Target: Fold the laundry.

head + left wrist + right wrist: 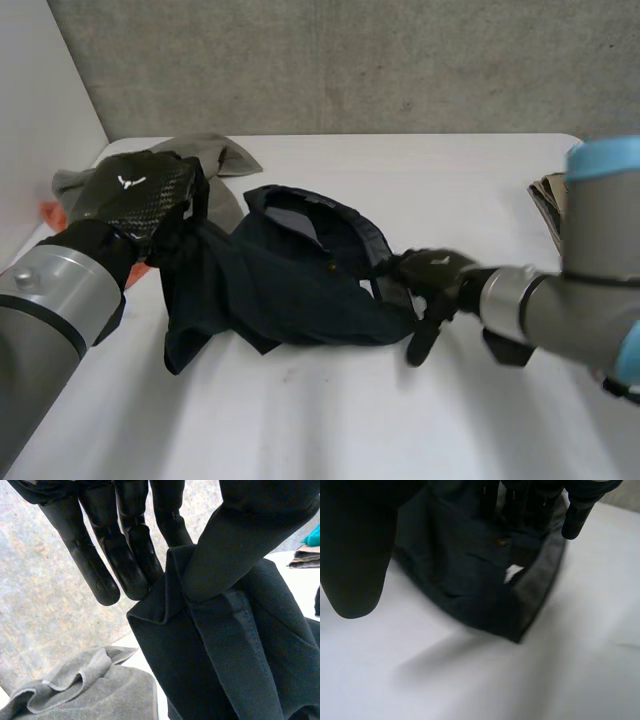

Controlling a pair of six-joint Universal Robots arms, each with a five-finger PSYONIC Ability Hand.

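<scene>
At left robot hand [135, 195], dark garment [290, 290], corner pinched

One dark garment [290, 290], one grey cloth [225, 155]

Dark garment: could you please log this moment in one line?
left hand: pinching dark garment | right hand: at its opposite edge

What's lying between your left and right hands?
The dark garment, bunched up, spans from the left hand to the right hand, seen in the head view.
</scene>
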